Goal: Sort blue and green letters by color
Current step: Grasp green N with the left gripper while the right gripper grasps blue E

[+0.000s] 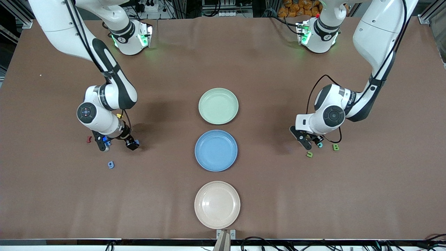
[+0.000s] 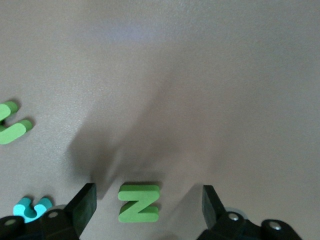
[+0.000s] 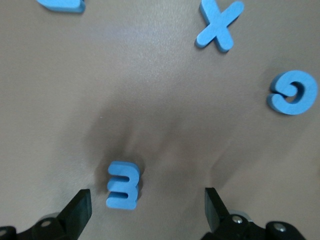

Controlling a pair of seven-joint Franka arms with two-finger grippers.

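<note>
1. Three plates sit in a row mid-table: a green plate point(image 1: 218, 106) nearest the arms' bases, a blue plate point(image 1: 216, 150) next, and a beige plate point(image 1: 217, 204) nearest the front camera.
2. At the right arm's end, the right gripper point(image 3: 147, 207) has its fingers spread wide with the blue E point(image 3: 122, 185) lying flat between them, ungripped. Blue x point(image 3: 219, 26) and blue G point(image 3: 294, 92) lie well apart; blue g point(image 1: 110, 164) sits alone.
3. At the left arm's end, the left gripper point(image 2: 149, 207) stands released astride green N point(image 2: 139, 202). Green u point(image 2: 11, 125) and green B point(image 1: 335, 147) lie near.
4. Wide bare table separates letters from plates.
5. A teal letter point(image 2: 31, 208), a red letter point(image 1: 89, 139) and a yellow piece point(image 1: 119, 115) are partly hidden.
</note>
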